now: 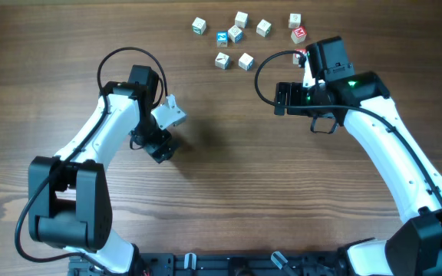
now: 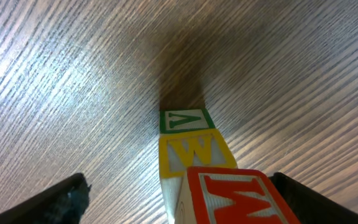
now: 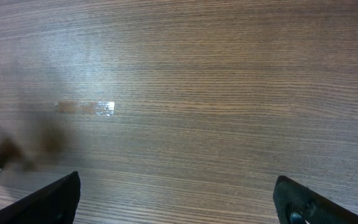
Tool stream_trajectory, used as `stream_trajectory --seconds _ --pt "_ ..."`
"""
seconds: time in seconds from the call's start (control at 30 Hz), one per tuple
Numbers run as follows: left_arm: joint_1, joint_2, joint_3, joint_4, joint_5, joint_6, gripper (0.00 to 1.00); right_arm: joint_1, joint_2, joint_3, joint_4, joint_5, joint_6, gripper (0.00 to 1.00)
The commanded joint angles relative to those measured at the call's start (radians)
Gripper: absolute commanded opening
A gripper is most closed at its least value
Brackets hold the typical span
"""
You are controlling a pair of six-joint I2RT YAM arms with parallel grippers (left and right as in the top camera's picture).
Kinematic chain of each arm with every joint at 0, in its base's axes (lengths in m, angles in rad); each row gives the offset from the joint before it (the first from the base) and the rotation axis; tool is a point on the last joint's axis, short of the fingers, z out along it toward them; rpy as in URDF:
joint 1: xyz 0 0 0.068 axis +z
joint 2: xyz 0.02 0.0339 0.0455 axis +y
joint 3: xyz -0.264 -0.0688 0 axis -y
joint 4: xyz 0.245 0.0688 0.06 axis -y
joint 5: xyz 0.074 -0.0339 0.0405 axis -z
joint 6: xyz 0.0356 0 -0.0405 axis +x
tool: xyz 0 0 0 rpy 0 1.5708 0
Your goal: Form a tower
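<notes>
Fingers (image 2: pixel 61 199) of my left gripper (image 2: pixel 179 183) stand apart, gripping nothing, on either side of the tower (image 2: pixel 191 155) on the brown wood-grain table (image 1: pixel 229 192). My left arm (image 1: pixel 98 130) bends inward, wrist pointing down. My right gripper (image 3: pixel 178 186) gapes wide above the wood, near the loose cubes (image 1: pixel 235 34). Three cubes are stacked; nine loose ones show clearly.

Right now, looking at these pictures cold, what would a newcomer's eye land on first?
The tower in the left wrist view: three letter cubes stacked on the wood table, green-edged at the bottom, a yellow W in the middle, a red M on top, standing between the fingers of the open left pincer. Next, from overhead, the loose cubes scattered at the table's far edge.
</notes>
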State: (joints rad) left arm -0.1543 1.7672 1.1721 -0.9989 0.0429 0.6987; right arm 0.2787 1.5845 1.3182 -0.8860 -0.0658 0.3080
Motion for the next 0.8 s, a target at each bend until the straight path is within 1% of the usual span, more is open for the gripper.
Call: stream_trajectory --seconds 0.0,0.03,0.07,0.1,0.33,0.77 --pt "-0.001 -0.017 0.021 -0.008 0.015 0.001 0.87 0.003 -0.004 -0.005 0.001 0.022 -0.02 1.0" --pt "-0.001 -0.017 0.021 -0.008 0.015 0.001 0.85 0.003 -0.004 -0.005 0.001 0.022 -0.02 1.0" --pt "-0.001 -0.017 0.021 -0.008 0.015 0.001 0.8 0.003 -0.004 -0.005 0.001 0.022 -0.02 1.0" --pt "-0.001 -0.017 0.021 -0.008 0.015 0.001 0.8 0.003 -0.004 -0.005 0.002 0.022 -0.02 1.0" --pt "-0.001 -0.017 0.021 -0.006 0.016 -0.009 0.81 0.003 -0.004 -0.005 0.002 0.022 -0.02 1.0" --pt "0.0 -0.017 0.021 0.017 0.01 -0.129 0.82 0.003 -0.004 -0.005 0.002 0.022 -0.02 1.0"
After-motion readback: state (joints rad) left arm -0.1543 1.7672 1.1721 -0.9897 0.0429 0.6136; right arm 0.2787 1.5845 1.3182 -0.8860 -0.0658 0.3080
